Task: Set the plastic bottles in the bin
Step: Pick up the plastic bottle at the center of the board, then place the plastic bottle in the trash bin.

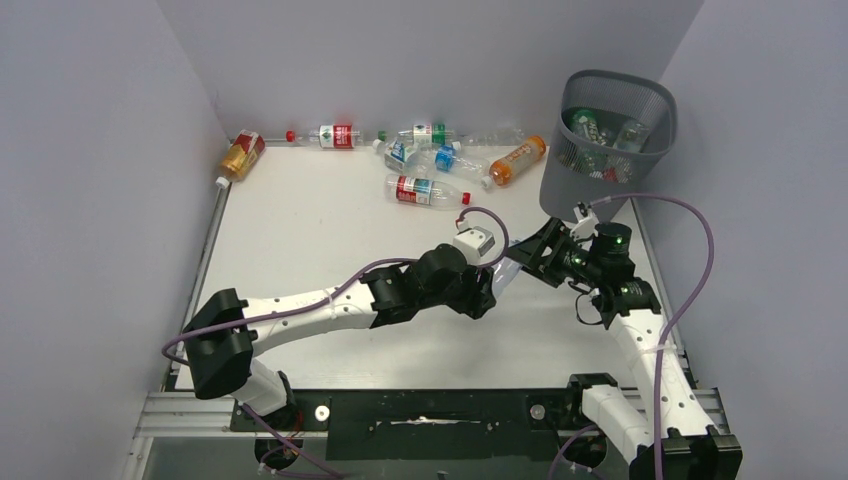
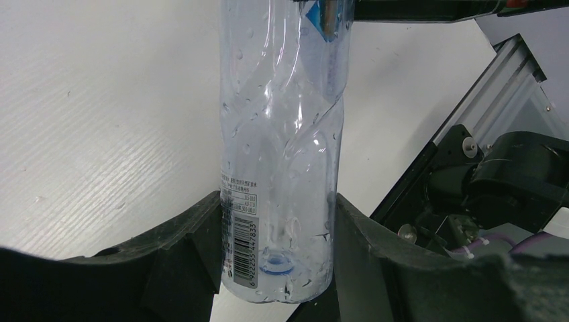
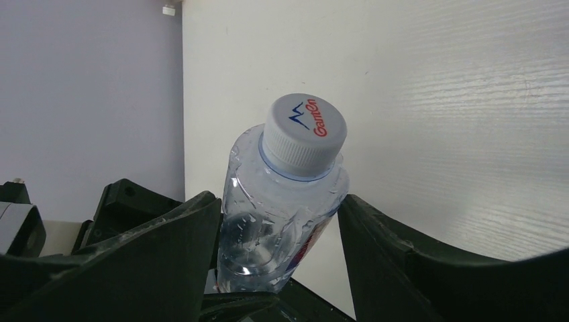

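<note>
A clear plastic bottle (image 2: 282,134) with a white cap (image 3: 305,134) hangs above the table's middle, between both arms. My left gripper (image 2: 278,221) is shut on its base end, fingers pressed to both sides. My right gripper (image 3: 278,215) is closing on its shoulder just below the cap. In the top view the two grippers meet at the bottle (image 1: 507,264), which they largely hide. The dark mesh bin (image 1: 590,180) stands at the back right with several bottles (image 1: 600,130) inside. More bottles lie at the back: amber (image 1: 242,155), red-labelled (image 1: 335,135), orange (image 1: 518,160), another red-labelled (image 1: 420,190).
Grey walls close the table on the left, back and right. An aluminium frame rail (image 2: 500,87) runs along the table's near edge. Purple cables (image 1: 700,260) loop from both wrists. A cluster of green- and blue-labelled bottles (image 1: 425,145) lies by the back wall.
</note>
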`<state>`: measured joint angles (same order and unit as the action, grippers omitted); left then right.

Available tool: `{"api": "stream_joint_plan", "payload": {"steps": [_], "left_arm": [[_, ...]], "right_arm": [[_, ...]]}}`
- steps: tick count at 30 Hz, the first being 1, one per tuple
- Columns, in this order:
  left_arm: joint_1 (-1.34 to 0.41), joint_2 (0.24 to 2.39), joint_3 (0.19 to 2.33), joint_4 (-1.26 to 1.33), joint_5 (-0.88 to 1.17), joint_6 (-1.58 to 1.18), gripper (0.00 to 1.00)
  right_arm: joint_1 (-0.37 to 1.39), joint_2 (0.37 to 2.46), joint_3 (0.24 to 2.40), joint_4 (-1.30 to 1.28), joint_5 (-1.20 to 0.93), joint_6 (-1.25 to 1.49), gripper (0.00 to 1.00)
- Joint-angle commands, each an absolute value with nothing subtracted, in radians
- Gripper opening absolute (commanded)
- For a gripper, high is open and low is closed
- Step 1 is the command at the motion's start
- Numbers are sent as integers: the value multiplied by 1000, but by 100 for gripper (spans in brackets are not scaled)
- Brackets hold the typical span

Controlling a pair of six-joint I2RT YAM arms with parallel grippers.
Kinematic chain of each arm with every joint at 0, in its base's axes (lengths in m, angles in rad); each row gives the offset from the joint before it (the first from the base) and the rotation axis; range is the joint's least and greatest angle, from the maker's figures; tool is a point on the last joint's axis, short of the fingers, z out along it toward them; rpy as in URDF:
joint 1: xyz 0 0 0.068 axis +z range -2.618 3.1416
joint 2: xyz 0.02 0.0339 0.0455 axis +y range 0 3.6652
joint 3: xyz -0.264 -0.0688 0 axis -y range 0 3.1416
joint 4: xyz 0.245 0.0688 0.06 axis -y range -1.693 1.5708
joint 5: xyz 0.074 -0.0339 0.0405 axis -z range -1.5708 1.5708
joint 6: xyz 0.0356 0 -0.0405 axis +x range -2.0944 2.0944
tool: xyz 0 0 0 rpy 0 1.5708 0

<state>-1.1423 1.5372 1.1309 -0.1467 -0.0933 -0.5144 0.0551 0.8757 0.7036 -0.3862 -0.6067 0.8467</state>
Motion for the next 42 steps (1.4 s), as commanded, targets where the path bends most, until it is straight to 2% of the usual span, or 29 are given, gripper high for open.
{"api": "stream_joint_plan", "payload": {"steps": [1,5,7,12,13,14,23,30,37,42], "left_arm": [[-1152,1494,1185,-67,-75,-506,30],[-1152,1479,1179,-59,-71,-506,31],[-1152,1477,1179,-62,-71,-503,35],[-1152,1476,1198,-101,-86,-506,61],[-1152,1472,1204,-116,-88,-506,83],[-1152,1468,1211,-128,-90,-506,86],[-1145,1357,1272,-248,-194,-508,87],[-1123,1234,1241,-299,-294,-515,88],[-1097,1198,1190,-337,-299,-540,88],[-1088,1166,1153,-343,-305,-549,88]], "right_arm": [[67,872,711,-332,-605,846,60],[68,872,718,-348,-595,837,53],[67,871,723,-353,-591,835,50],[69,878,757,-370,-577,823,49],[69,883,771,-379,-572,815,49],[68,890,788,-387,-569,806,49],[19,1026,1046,-515,-499,660,50],[-254,1218,1406,-559,-578,578,51],[-456,1459,1739,-442,-619,719,52],[-507,1588,1883,-321,-611,852,54]]}}
